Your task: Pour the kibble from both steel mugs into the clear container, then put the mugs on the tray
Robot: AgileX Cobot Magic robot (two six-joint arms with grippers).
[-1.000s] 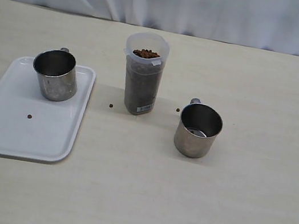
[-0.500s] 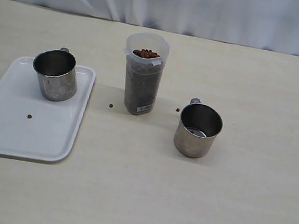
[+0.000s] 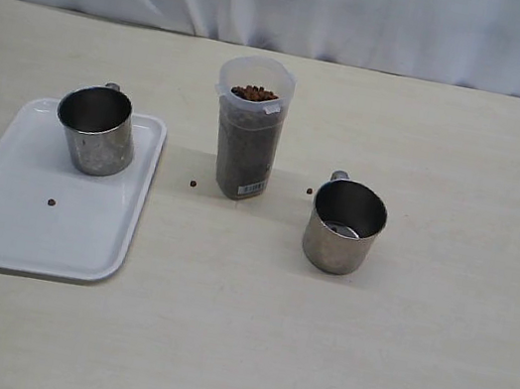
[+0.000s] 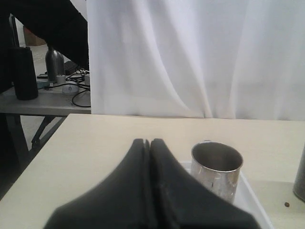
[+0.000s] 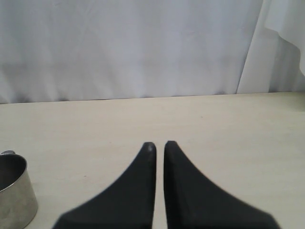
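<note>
One steel mug [image 3: 96, 130] stands upright at the far end of the white tray [image 3: 21, 233]. The other steel mug [image 3: 344, 227] stands on the table to the right of the clear container [image 3: 249, 127], which holds kibble [image 3: 254, 94] almost to its rim. Neither arm shows in the exterior view. In the left wrist view my left gripper [image 4: 147, 141] is shut on nothing, held back from the mug [image 4: 217, 169] on the tray [image 4: 250, 202]. My right gripper [image 5: 158, 144] has its fingers almost together, empty, with the other mug [image 5: 14, 198] off to its side.
Single loose pellets lie on the tray [image 3: 51, 202] and on the table beside the container [image 3: 192, 184] and near the right mug [image 3: 309, 190]. A white curtain [image 3: 303, 6] hangs behind the table. A side table with bottles and cables [image 4: 52, 81] stands beyond the table's edge.
</note>
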